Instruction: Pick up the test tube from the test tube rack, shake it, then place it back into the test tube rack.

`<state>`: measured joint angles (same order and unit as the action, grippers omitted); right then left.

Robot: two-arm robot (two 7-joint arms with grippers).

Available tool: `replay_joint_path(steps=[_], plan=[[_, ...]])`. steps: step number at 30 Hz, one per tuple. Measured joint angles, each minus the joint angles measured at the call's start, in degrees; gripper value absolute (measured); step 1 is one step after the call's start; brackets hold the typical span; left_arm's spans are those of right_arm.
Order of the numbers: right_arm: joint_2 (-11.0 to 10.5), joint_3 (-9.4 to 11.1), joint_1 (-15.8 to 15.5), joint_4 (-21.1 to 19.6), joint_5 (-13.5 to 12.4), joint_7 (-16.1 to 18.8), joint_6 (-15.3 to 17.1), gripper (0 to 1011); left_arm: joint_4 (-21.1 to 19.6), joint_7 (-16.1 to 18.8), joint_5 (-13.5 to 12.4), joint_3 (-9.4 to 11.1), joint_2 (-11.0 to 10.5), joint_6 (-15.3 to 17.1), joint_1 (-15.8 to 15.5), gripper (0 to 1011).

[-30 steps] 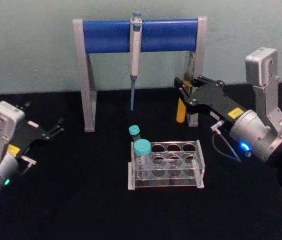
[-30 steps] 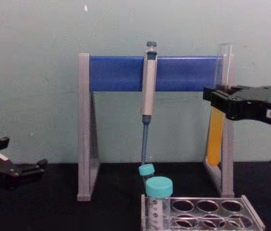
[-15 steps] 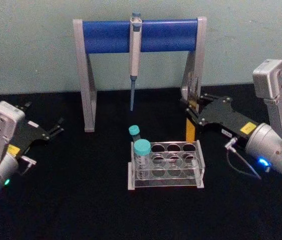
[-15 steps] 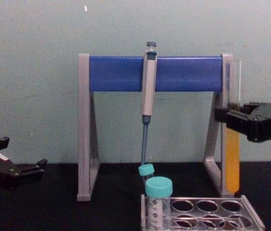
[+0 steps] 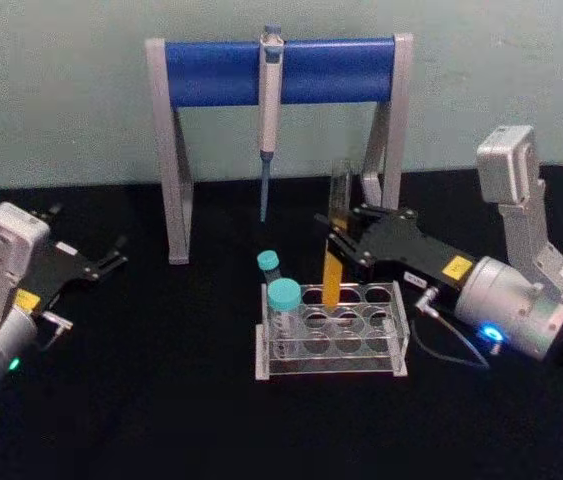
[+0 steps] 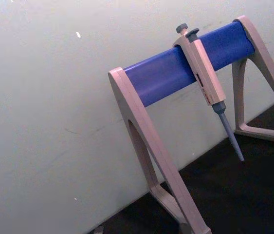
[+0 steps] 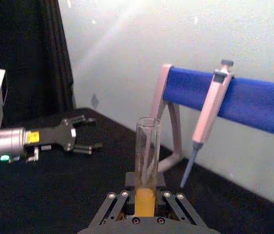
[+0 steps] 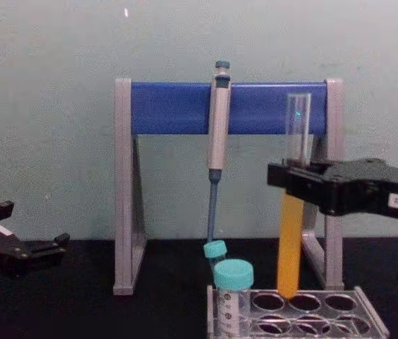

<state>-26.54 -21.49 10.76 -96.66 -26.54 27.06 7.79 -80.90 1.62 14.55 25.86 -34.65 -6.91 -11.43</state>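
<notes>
My right gripper is shut on the test tube, a tall clear tube with orange-yellow liquid in its lower half. It holds the tube nearly upright over the back row of the test tube rack. In the chest view the test tube hangs from the right gripper, and its rounded bottom reaches the level of the top plate of the test tube rack. Whether the tip is inside a hole I cannot tell. The right wrist view shows the test tube rising between the pads. My left gripper rests open at the far left.
Two teal-capped vials stand at the rack's left end. Behind it is a grey-legged stand with a blue crossbar, and a pipette hangs from the bar. The table is black.
My right gripper has carried the test tube left and forward, from beside the stand's right leg to over the rack's back row. The left arm has not moved.
</notes>
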Motion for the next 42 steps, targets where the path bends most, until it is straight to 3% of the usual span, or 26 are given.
replay_joint_path(steps=[6,14,24,42], plan=[[2.6,-0.7,2.5,3.8,0.1,-2.2,-3.4,226,0.0,0.0,0.0,0.0,0.0,0.0,0.0,1001],[4.5,0.0,4.6,7.4,3.5,-6.0,-6.3,227,0.0,0.0,0.0,0.0,0.0,0.0,0.0,1002],[5.1,1.5,4.3,7.7,4.8,-6.7,-6.2,227,0.0,0.0,0.0,0.0,0.0,0.0,0.0,1001],[5.6,2.0,3.9,7.4,5.2,-6.1,-5.5,227,0.0,0.0,0.0,0.0,0.0,0.0,0.0,1001]])
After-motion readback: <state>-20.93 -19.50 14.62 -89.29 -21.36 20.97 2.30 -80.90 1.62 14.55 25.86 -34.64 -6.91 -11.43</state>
